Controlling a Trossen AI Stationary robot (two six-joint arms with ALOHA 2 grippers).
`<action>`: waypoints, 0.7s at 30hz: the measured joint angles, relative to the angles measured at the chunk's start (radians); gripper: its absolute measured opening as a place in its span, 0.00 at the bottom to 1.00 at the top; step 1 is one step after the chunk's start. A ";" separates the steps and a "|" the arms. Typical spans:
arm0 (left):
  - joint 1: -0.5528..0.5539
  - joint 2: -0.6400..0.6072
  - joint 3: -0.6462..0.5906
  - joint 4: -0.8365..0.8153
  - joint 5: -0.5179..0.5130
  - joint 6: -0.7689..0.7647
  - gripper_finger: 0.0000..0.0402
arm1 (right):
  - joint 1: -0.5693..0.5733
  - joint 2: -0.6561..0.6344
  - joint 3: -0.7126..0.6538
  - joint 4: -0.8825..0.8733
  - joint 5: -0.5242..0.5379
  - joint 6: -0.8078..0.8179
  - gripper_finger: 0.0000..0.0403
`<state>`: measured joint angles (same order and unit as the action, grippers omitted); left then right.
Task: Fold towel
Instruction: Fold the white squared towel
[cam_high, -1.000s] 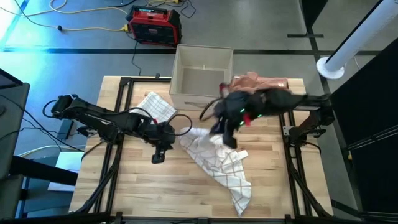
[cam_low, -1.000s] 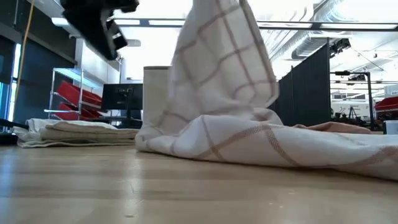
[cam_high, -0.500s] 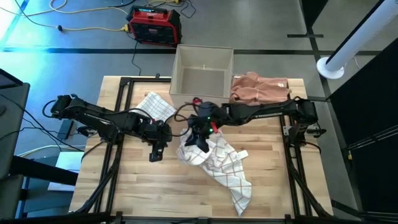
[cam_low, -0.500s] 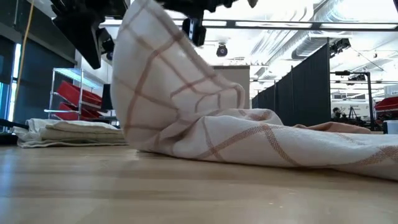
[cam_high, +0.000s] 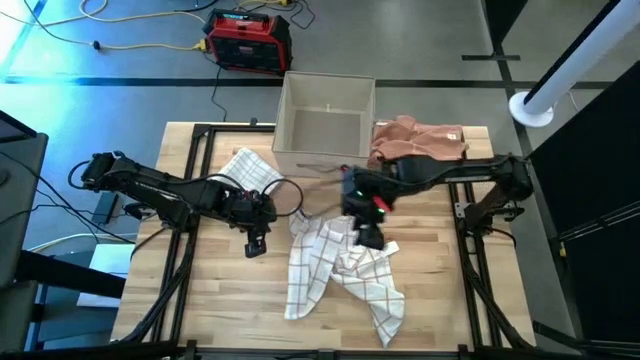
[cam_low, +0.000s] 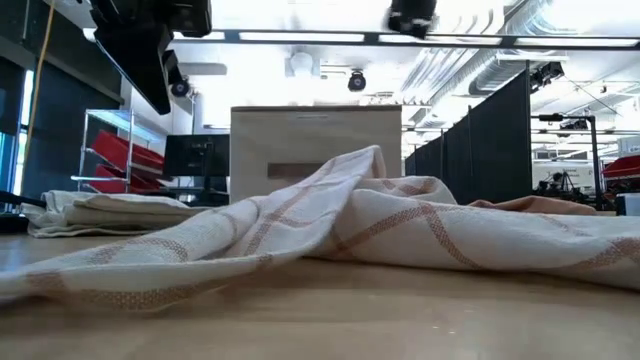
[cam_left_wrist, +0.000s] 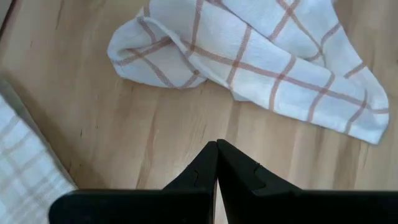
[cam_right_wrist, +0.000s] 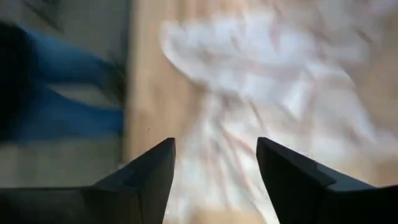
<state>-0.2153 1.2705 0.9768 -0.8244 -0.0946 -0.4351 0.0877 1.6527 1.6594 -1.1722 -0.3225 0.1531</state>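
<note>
Checked towel (cam_high: 335, 270) crumpled on table, right fingers (cam_right_wrist: 140, 180) spread just above it, left fingers (cam_left_wrist: 202, 171) pressed together beside it

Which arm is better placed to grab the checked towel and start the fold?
Probably the right: its gripper hangs open directly over the checked towel. The left gripper is shut, off the cloth beside it.

Crumpled white checked towel (cam_high: 335, 265) sprawls mid wooden tabletop (cam_high: 225, 305); beige open box (cam_high: 325, 125) blocks far edge; near-left corner bare.
</note>
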 joint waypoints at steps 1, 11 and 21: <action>0.000 0.000 0.000 0.001 0.003 0.000 0.00 | 0.019 -0.022 -0.017 -0.053 0.072 -0.026 0.53; -0.010 0.000 0.000 0.021 0.002 -0.068 0.00 | 0.124 -0.085 -0.495 0.360 0.266 -0.133 0.51; -0.070 0.000 0.000 0.022 0.002 -0.138 0.00 | 0.169 -0.074 -0.780 0.869 0.478 -0.187 0.49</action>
<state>-0.2852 1.2709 0.9768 -0.8028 -0.0921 -0.5726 0.2565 1.5784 0.8790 -0.3030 0.1559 -0.0343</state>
